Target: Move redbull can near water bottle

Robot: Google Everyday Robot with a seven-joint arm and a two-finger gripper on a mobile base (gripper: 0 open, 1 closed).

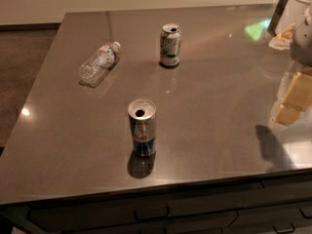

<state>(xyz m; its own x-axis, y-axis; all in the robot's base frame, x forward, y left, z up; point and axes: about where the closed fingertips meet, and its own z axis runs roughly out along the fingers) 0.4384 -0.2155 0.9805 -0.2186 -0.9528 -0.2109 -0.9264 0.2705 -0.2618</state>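
The fingers of the gripper are spread wide. They show as pale tan blocks at the right edge of the view, over the right side of the worktop, and part of them is cut off by the frame. Just above them is a grey-white section of the arm, also cut off at the edge. A dark shadow lies on the worktop below and to the left of the tan blocks.

Well apart from the gripper, left of the middle and near the front edge, the redbull can stands upright and free. Its silver top faces the camera with the dark opening showing, and nothing is touching it. Farther back, the green and white can also stands upright. To the left of that can, the water bottle lies on its side with its white cap pointing toward the can. The redbull can is well apart from the water bottle, on the near side of it.

Under the front edge of the worktop are drawer fronts with a dark handle.
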